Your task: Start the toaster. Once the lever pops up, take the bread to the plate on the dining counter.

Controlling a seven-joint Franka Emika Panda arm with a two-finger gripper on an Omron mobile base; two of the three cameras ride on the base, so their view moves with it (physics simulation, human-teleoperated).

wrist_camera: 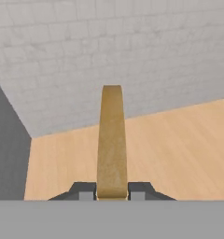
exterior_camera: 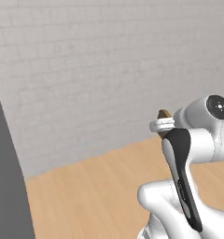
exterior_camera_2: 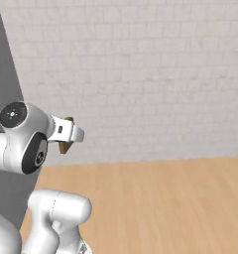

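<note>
A dark grey panel (wrist_camera: 9,149) stands at the far left, next to the white brick wall (wrist_camera: 132,51). In the middle, the fingers (wrist_camera: 112,192) pinch the bread (wrist_camera: 112,140) tight, holding it up on its edge in the air above the wood floor (wrist_camera: 179,149).

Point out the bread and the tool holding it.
bread (wrist_camera: 112,140): hand view, on its tan crust edge, mid-length.
tool (wrist_camera: 112,190): hand view, midway between the two dark tips, shut on the bread.
</note>
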